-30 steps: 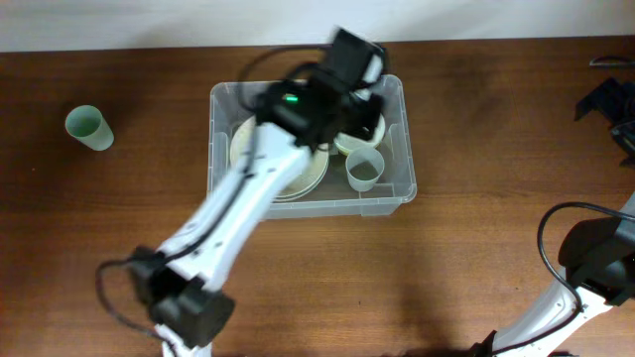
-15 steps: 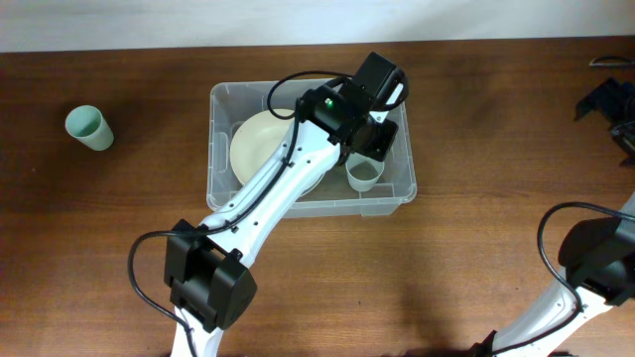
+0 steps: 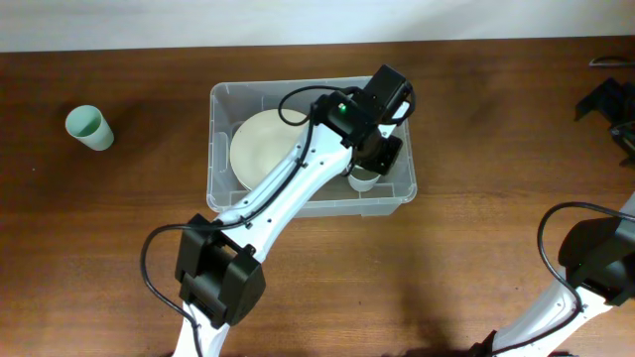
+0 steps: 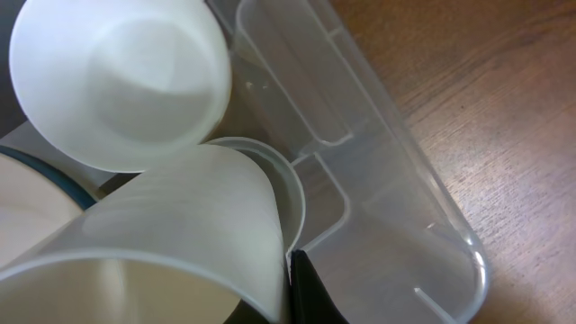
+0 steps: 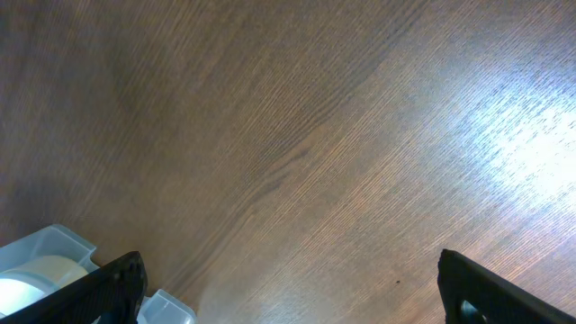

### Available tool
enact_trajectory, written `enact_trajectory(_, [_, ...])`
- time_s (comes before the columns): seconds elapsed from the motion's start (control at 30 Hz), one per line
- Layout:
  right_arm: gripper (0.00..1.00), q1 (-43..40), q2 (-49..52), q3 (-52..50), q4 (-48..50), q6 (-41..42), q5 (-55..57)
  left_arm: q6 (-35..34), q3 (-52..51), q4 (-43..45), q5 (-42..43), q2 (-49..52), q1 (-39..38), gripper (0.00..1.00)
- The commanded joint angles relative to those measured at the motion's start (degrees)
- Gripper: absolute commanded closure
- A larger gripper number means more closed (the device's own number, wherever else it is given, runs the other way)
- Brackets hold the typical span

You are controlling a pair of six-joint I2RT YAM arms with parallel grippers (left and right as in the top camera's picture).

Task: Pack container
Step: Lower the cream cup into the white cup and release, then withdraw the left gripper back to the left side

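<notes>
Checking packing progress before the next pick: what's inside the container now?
A cream plate fills the left half of the container. The left wrist view shows pale cups at its right end. Overhead, the left arm covers most of that end.

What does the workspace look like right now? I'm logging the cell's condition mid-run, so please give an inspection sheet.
Surface: brown wood table.
Job's things: container holds a plate and pale cups; green cup outside, on the table to its left.
Clutter: nothing seen.
Grippers: left gripper inside the container, nearest cup against its finger, grip unclear; right gripper open over the table.
Cables: black cables loop off both arms.
Surroundings: white wall behind the table; dark gear at the right edge.
</notes>
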Motion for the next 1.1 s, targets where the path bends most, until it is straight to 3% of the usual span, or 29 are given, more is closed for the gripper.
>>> enact_trajectory(0.0, [0.01, 0.15, -0.22, 0.0, -0.13, -0.37, -0.13, 1.46, 0.0, 0.04, 1.05, 0.66, -0.22, 0.99])
enact_trajectory(0.23, [0.01, 0.15, -0.22, 0.0, -0.13, -0.37, -0.13, 1.49, 0.0, 0.04, 1.05, 0.72, -0.44, 0.86])
enact_trajectory(0.53, [0.01, 0.15, -0.22, 0.0, -0.11, -0.37, -0.13, 2.12, 0.0, 0.02, 4.15, 0.7, -0.48, 0.84])
enact_trajectory(0.7, [0.01, 0.15, -0.22, 0.0, -0.13, -0.39, -0.13, 5.35, 0.17, 0.07, 9.35, 0.07, -0.48, 0.79])
enact_trajectory(0.87, [0.01, 0.15, -0.22, 0.0, -0.13, -0.37, -0.13, 7.04, 0.85, 0.07, 9.33, -1.09, -0.48, 0.74])
enact_trajectory(1.0, [0.01, 0.15, -0.22, 0.0, -0.13, -0.37, -0.13, 7.8, 2.38, -0.37, 2.6, -2.19, -0.28, 0.65])
enact_trajectory(1.07, [0.01, 0.15, -0.22, 0.0, -0.13, -0.37, -0.13, 6.8, 3.43, -1.38, -5.75, -2.99, 0.2, 0.52])
